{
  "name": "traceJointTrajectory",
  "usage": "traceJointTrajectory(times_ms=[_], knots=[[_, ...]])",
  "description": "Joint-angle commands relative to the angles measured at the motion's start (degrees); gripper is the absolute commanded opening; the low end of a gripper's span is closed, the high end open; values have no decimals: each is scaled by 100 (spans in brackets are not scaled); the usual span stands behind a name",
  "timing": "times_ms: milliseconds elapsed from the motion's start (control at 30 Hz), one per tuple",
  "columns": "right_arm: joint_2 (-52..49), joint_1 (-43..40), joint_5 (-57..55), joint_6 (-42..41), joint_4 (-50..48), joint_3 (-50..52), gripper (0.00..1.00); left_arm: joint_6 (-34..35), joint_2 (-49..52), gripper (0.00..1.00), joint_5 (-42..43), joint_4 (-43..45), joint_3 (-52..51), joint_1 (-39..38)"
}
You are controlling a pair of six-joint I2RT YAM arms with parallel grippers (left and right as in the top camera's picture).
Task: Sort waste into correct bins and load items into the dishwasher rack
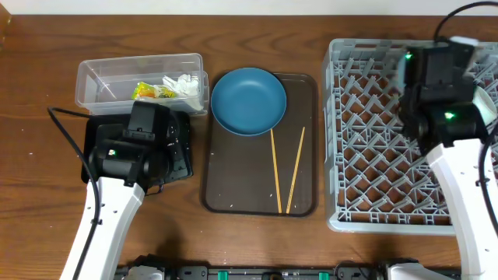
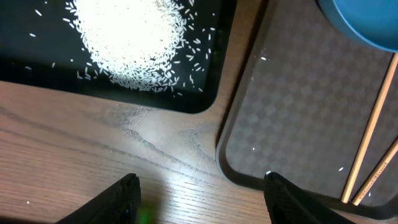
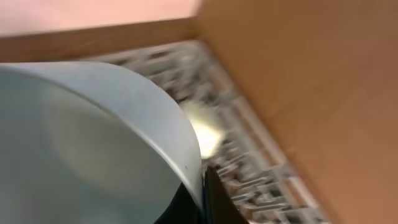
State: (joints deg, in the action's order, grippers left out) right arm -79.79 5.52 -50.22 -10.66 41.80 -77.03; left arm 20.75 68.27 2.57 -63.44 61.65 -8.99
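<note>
The clear tub (image 1: pixel 101 74) at the back left holds the yellow-green wrapper (image 1: pixel 146 91) and the white tissue (image 1: pixel 183 85). The rice heap (image 2: pixel 124 37) lies in the black tray (image 2: pixel 37 56). My left gripper (image 2: pixel 202 186) is open and empty over bare wood between the black tray and the brown tray. The blue dish (image 1: pixel 249 101) and two chopsticks (image 1: pixel 275 171) lie on the brown tray. My right gripper (image 3: pixel 204 196) is shut on the rim of a pale bowl (image 3: pixel 93 137) above the grey rack (image 1: pixel 366 155). The pink cup is out of view.
The brown serving tray (image 1: pixel 233 179) sits between the black tray and the rack; its corner (image 2: pixel 292 112) and the chopsticks (image 2: pixel 370 137) show in the left wrist view. The left arm covers most of the black tray from overhead. The rack's pegs (image 3: pixel 249 162) lie under the bowl.
</note>
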Motion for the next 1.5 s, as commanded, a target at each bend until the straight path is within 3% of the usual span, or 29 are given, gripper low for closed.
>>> traceJointTrajectory(times_ms=[0,433,933,1300,1367,1467], knots=[[-170,-256,-1381,219,-269,-92,1,-48,33,66,-114,-15,46,35],[-1725,-841,-2157,555,-774,-92,1,-48,33,66,-111,-20,46,35],[-2929,-501,-1790,-96,-358,-85,1,-46,33,67,-109,-35,46,35],[-2944,-208,-479,-520,472,-85,1,-46,33,66,-109,-35,46,35],[-2942,-203,-166,-518,682,-85,11,-46,33,67,-109,-37,46,35],[-2942,-201,444,-520,1029,-85,17,-46,33,66,-109,-35,46,35]])
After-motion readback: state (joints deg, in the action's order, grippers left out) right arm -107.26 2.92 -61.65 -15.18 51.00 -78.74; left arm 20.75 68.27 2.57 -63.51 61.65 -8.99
